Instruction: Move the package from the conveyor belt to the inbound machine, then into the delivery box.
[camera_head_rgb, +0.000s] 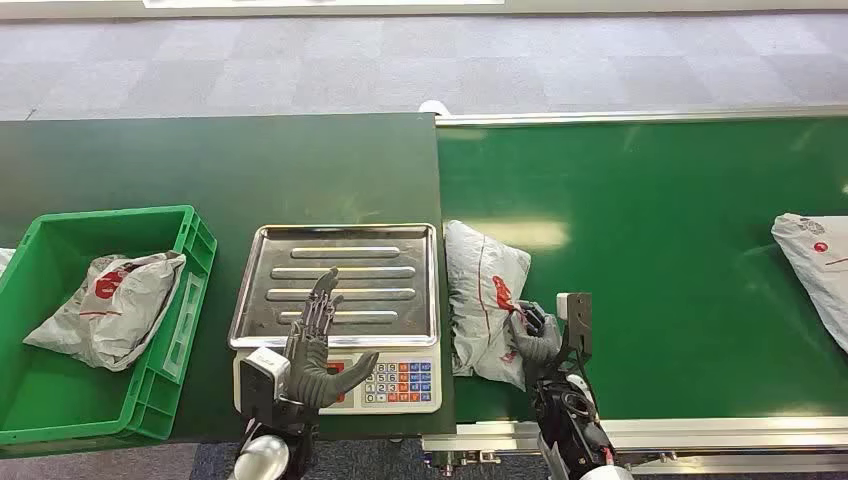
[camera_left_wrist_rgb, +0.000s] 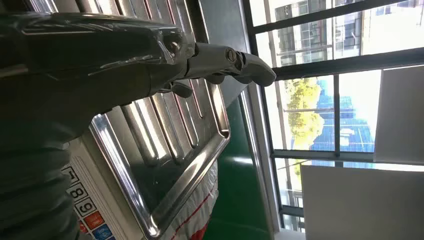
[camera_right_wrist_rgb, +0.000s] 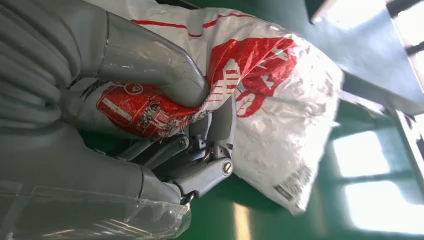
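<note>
Grey package (camera_head_rgb: 484, 300) on conveyor belt (camera_head_rgb: 660, 280), right hand (camera_head_rgb: 536, 338) gripping it; left hand (camera_head_rgb: 315, 345) spread, empty.

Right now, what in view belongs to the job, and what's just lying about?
Job:
- package on the belt, gripped by the right hand
- scale, left hand open over it
- green box

Lying about:
- bag already in the box
- second package further along the belt
</note>
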